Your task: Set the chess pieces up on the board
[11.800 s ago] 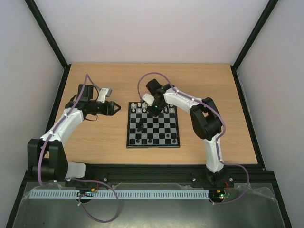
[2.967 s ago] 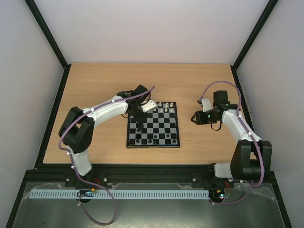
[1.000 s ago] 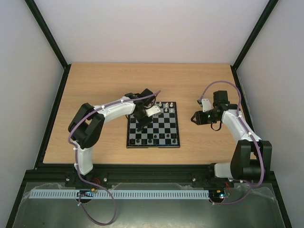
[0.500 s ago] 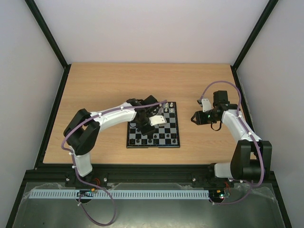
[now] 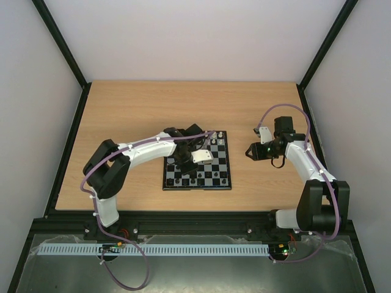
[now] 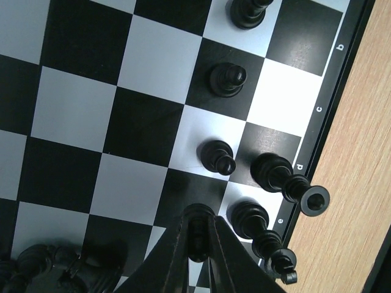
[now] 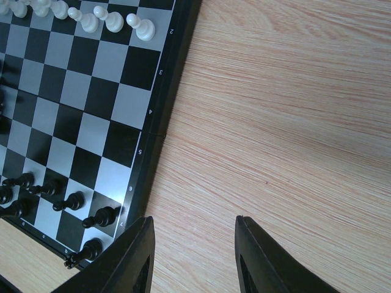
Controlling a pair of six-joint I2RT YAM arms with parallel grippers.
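Observation:
The board (image 5: 197,187) lies mid-table, with white chess pieces (image 5: 211,140) along its far edge and black ones (image 5: 201,181) along the near edge. My left gripper (image 5: 186,163) reaches over the board's near left part. In the left wrist view my left gripper (image 6: 197,213) is shut on a small black piece (image 6: 200,231), low over the squares beside a tall black piece (image 6: 255,223). Other black pieces (image 6: 219,157) stand near the rim (image 6: 342,91). My right gripper (image 5: 252,152) hovers open over bare wood right of the board. Nothing is between its fingers (image 7: 137,244).
Several black pieces (image 6: 55,268) lie heaped on the board behind my left fingers. The right wrist view shows a white row (image 7: 91,21), black pieces (image 7: 73,201) and the board's rim (image 7: 165,104). Black frame posts edge the wooden table (image 5: 122,116).
My left arm has swung toward the board's near side, carrying the black piece from the far left squares. The right arm has not moved.

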